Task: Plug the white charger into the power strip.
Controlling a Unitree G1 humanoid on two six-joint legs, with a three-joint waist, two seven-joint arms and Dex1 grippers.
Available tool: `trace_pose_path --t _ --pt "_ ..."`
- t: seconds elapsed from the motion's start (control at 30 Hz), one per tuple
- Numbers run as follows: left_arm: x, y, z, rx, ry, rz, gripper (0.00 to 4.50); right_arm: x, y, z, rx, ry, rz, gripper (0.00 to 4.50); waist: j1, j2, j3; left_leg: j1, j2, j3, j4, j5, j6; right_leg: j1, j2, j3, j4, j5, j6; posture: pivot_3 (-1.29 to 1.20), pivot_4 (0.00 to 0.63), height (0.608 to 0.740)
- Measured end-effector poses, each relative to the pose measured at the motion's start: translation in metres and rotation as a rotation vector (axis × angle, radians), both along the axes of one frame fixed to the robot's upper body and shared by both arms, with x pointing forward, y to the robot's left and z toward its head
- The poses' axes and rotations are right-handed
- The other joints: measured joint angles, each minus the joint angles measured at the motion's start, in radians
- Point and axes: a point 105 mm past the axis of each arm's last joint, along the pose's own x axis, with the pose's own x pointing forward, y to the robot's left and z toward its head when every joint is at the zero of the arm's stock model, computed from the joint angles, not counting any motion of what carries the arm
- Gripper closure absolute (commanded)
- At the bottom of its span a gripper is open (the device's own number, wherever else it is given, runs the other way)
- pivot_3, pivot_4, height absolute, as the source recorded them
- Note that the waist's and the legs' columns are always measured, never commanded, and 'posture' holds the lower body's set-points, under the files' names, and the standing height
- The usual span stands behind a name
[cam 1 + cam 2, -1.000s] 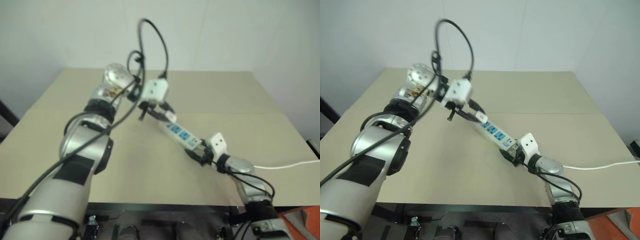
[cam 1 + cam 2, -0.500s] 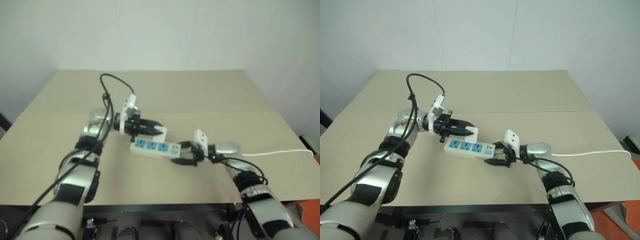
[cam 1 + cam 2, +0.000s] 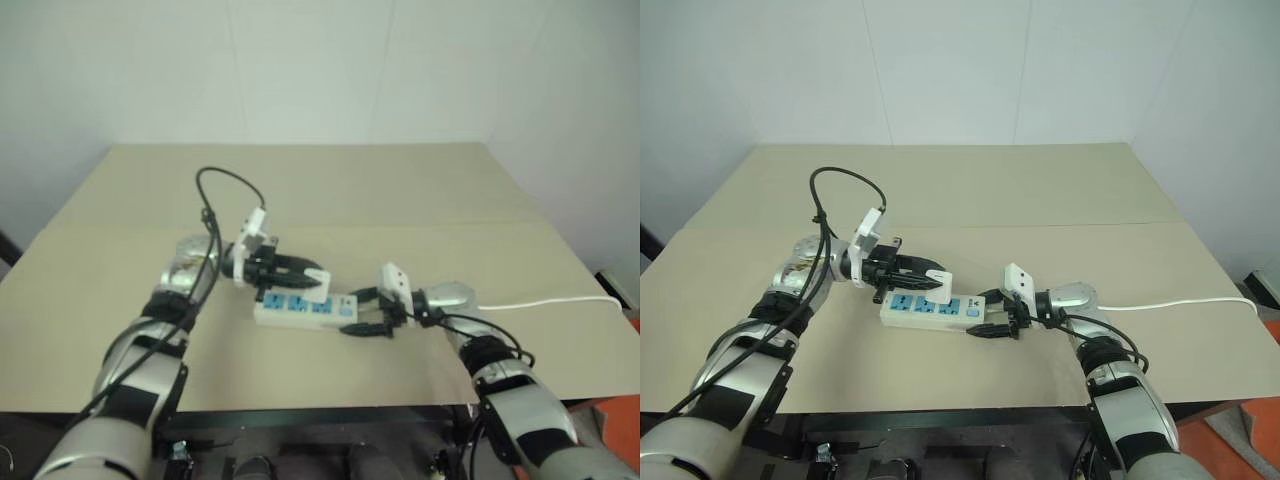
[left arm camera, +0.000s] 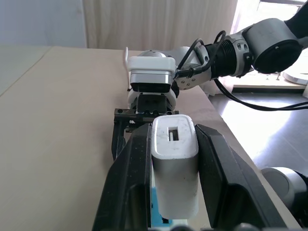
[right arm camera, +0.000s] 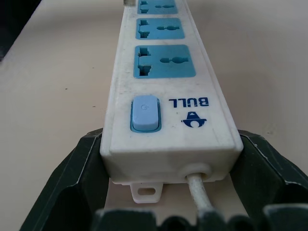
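The power strip (image 3: pixel 928 311) lies flat on the tan desk (image 3: pixel 970 190), a little below the middle of the picture. Its blue sockets face up. Its thin white cord (image 3: pixel 1180 303) runs off to the right edge of the frame.

The left tool (image 3: pixel 936 279) comes in from the left. Its two black fingers (image 4: pixel 132 183) are squeezed tight on the white charger (image 4: pixel 175 168), one on each side. The charger sits just above the strip, a little right of its middle.

The right tool (image 3: pixel 988 318) comes in from the right. Its fingers (image 5: pixel 62 192) stand wide, one on each side of the strip's cord end, close by the blue switch (image 5: pixel 144 112), and they look to be gripping it.
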Motion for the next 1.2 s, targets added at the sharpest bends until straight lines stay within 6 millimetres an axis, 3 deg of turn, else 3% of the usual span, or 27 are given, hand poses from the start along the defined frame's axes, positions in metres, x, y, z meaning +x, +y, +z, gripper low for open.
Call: trace_pose_path --t 0.57,1.2 --pt "0.000 -0.013 -0.020 0.031 0.034 -0.029 3.48 -0.007 0.001 -0.002 -0.010 0.017 0.034 1.09 0.000 0.000 0.000 0.000 0.000 0.000 0.000 0.000 0.000 0.000 0.000 0.000 0.000 -0.001 0.001 0.00 0.150 0.740" --pt "0.000 -0.017 -0.026 0.079 -0.026 -0.047 3.48 -0.007 0.001 -0.003 -0.010 0.019 0.021 1.09 0.000 0.000 0.000 0.001 0.000 0.000 0.000 0.000 0.000 0.001 0.000 0.000 0.000 -0.002 0.003 0.00 0.150 0.740"
